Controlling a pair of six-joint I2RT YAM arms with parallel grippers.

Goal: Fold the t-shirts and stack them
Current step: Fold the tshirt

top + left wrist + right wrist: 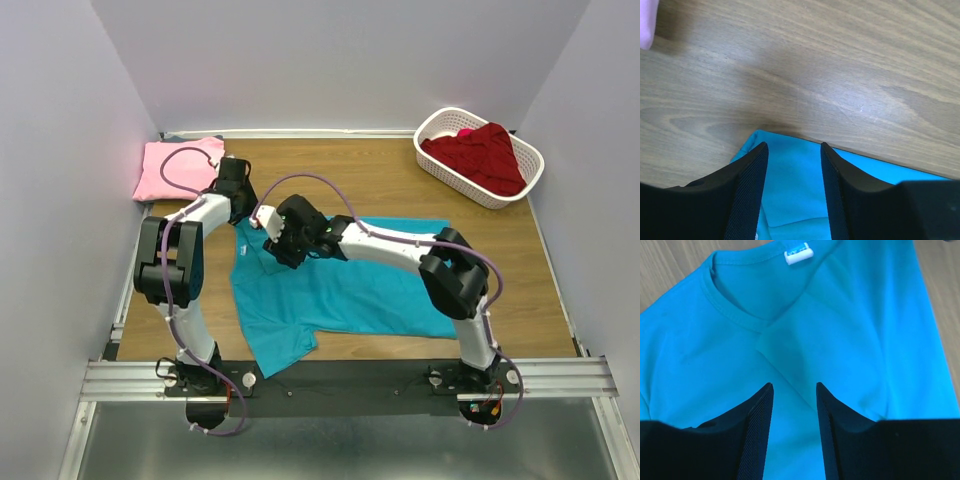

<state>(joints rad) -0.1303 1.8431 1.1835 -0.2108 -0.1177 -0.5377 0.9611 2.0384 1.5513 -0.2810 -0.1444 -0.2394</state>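
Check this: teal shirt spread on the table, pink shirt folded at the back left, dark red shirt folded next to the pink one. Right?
No. The dark red shirt lies bunched in the white basket at the back right, far from the pink shirt, as the top view shows. The rest stands.

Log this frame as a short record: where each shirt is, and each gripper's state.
teal t-shirt: spread out, middle of the table
pink t-shirt: folded, far left corner
dark red t-shirt: heaped in white basket, far right
left gripper: open, over the teal t-shirt's edge
right gripper: open, over the teal t-shirt near its collar
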